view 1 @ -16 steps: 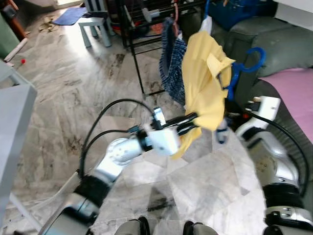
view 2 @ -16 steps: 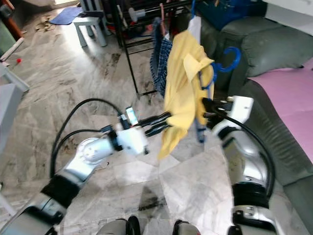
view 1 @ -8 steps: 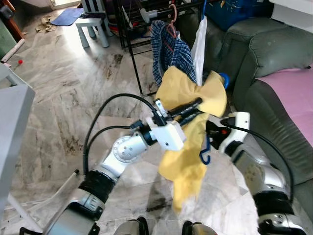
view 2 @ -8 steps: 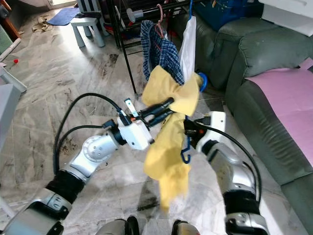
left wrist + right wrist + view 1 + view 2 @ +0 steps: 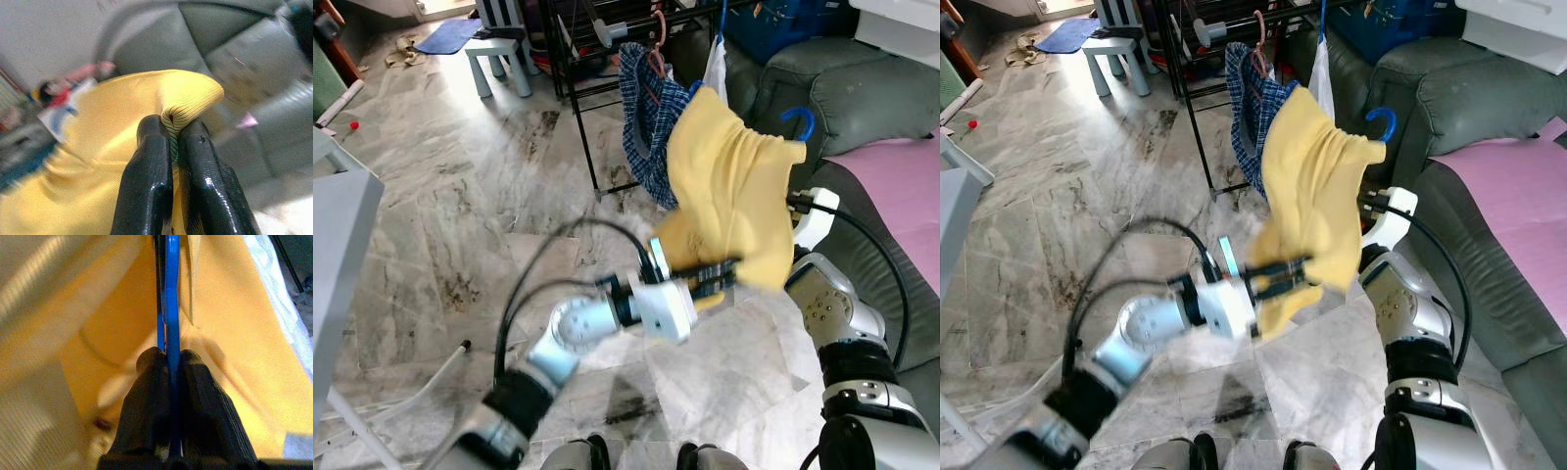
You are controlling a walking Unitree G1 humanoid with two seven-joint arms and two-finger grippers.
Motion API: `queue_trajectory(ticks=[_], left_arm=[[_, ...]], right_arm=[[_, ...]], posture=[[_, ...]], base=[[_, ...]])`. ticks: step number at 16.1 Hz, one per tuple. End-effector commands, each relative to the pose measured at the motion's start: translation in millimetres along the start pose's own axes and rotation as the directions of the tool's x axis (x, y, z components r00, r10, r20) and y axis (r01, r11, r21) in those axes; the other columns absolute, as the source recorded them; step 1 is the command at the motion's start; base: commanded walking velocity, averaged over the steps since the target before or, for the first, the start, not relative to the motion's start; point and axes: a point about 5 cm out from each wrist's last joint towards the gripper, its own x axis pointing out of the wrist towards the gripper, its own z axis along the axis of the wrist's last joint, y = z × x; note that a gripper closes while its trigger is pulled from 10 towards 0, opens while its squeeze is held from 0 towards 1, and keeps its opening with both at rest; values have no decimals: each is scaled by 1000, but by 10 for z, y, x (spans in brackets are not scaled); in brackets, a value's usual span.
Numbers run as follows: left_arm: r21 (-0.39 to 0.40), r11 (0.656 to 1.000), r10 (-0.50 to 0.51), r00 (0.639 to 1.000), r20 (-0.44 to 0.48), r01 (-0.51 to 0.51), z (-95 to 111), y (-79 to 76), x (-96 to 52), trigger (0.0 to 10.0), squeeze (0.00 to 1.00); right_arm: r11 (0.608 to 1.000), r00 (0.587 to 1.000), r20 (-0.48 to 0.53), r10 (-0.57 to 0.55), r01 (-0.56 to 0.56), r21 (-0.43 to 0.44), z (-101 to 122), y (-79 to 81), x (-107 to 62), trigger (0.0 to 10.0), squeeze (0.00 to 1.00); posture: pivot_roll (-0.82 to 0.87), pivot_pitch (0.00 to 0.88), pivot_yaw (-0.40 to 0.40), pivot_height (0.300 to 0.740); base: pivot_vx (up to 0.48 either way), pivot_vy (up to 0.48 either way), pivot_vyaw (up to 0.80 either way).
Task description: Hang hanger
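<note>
Blue hanger (image 5: 168,293): you hold it aloft in front of the robot, its hook (image 5: 800,120) sticking up out of the yellow shirt (image 5: 729,191) draped over it.
Right gripper (image 5: 168,363): pressed together on the hanger's thin blue bar, which runs straight away from the fingertips along the fingers' own line; the shirt lies all round it.
Left gripper (image 5: 171,132): fingers pinching a fold of the shirt's hem, low and to the left of the hanger; the arm looks blurred.
Drying rack (image 5: 607,29): black rail up ahead, beyond the shirt; a blue checked garment (image 5: 646,108) on a pink hanger (image 5: 656,24) and a white garment (image 5: 717,69) already hang there.
Key relation: the hook points upward and lies nearer your right arm; the rail sits farther forward and to the left of the hook, well apart from it.
Judged next need: you will likely carry the hook toward the rail with the right arm, while the left holds the hem clear.
Sofa (image 5: 871,88): grey, to the right.
</note>
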Motion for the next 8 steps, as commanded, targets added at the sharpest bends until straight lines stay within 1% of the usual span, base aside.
queue_trajectory(ticks=[1,2,3,4,5,6,7,8], left_arm=[[-31,998,-62,998,-27,61,-62,-135,-35,10000,0],[-51,996,-75,996,-56,72,-112,-175,-66,10000,0],[-53,995,-85,994,-73,81,-142,-196,-94,10000,0],[-86,994,-73,990,-125,62,-235,-227,-158,10000,0],[-92,994,-66,987,-147,53,-265,-230,-177,10000,0],[-112,994,-35,983,-181,15,-316,-229,-206,10000,0],[-126,992,-23,982,-187,-1,-332,-230,-211,10000,1000],[-141,990,-11,982,-186,-16,-340,-237,-218,10000,1000]], right_arm=[[999,995,95,42,-43,9,200,105,50,10000,0],[997,991,106,78,-78,-2,213,158,50,10000,0],[993,988,105,115,-114,-18,207,210,48,10000,0],[969,973,84,215,-202,-141,147,366,-1,10000,0],[958,968,77,239,-222,-182,114,402,-23,10000,0],[941,956,76,282,-260,-214,50,468,-81,10000,0],[936,952,76,296,-273,-222,22,485,-109,10000,0],[933,948,81,307,-283,-223,-11,501,-145,10000,0]], posture=[[-41,136,27,740],[-41,136,27,740],[-41,136,27,740],[-46,136,25,740],[-50,137,25,740],[-50,137,25,740],[-55,132,25,740],[-55,132,25,740]], base=[[0,0,0],[0,0,0],[0,0,0],[0,0,0],[0,0,0],[0,0,0],[0,0,0],[0,0,0]])
